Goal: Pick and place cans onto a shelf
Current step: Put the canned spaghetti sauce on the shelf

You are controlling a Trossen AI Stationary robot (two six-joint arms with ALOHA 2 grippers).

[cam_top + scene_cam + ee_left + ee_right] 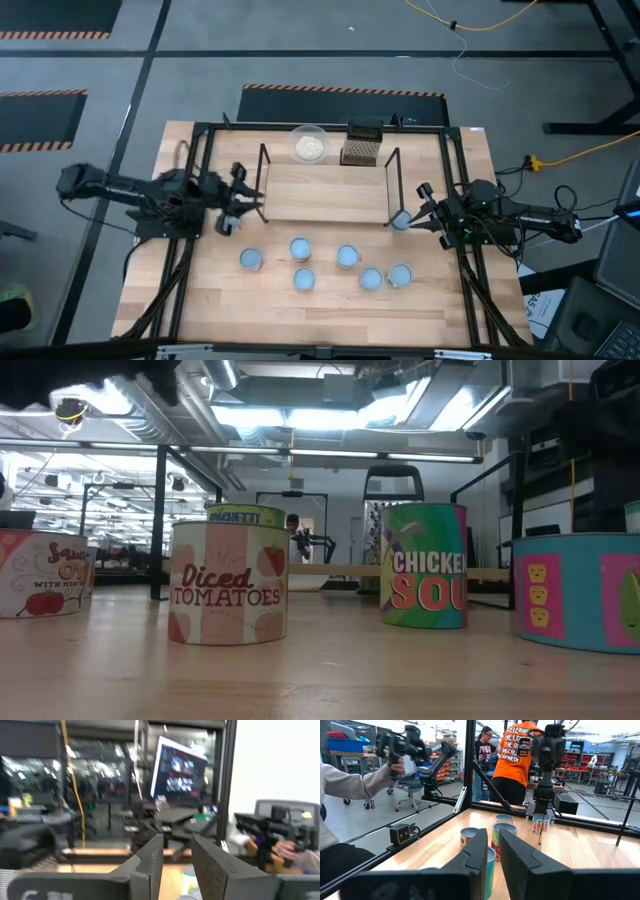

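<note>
The shelf [325,190], a light-wood board with black wire frames at its two ends, stands mid-table. Several cans [347,257] with pale blue tops stand upright on the table in front of it; the low view shows their labels [228,585]. My left gripper [243,197] is at the shelf's left end, beside one can [225,226]. My right gripper [414,205] is at the shelf's right end, beside another can [400,220]. Both grippers' fingers stand part open with a small gap between them [177,840] [493,832], and nothing is in the gap. My left gripper has a pale can [190,880] low beyond its fingertips; I cannot tell whether it touches it. My right gripper has a teal can [491,865] just beyond its fingertips; I cannot tell whether it touches it.
A clear bowl with whitish contents [309,146] and a small dark mesh box [362,148] stand behind the shelf. Black frame rails [200,170] run along the table's sides. People [517,760] stand beyond the table, and a sleeve [350,785] shows nearby.
</note>
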